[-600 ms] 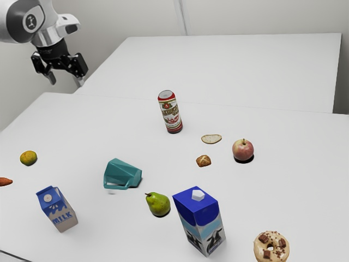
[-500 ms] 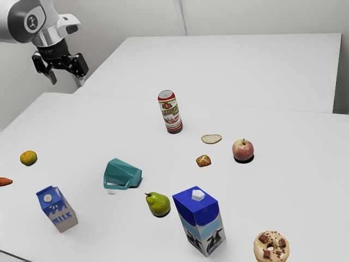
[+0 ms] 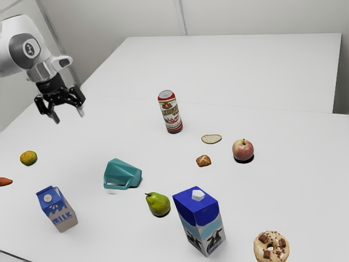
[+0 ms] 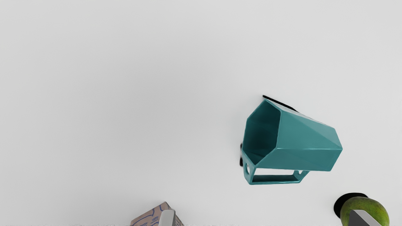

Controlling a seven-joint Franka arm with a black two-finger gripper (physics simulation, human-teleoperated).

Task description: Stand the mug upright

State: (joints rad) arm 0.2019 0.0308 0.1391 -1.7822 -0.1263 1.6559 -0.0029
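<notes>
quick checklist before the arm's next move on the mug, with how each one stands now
1. Gripper open, nothing held: ok, fingers wide apart and empty.
2. Mug upright: not ok, it lies on its side.
3. Handle in the wrist camera's sight: ok.
4. Gripper down at the mug: not ok, it hangs above the table, away from it.
5. Pear and small milk carton apart from the mug: ok, bare table between.
6. Mug narrow enough for the fingers: cannot tell.
</notes>
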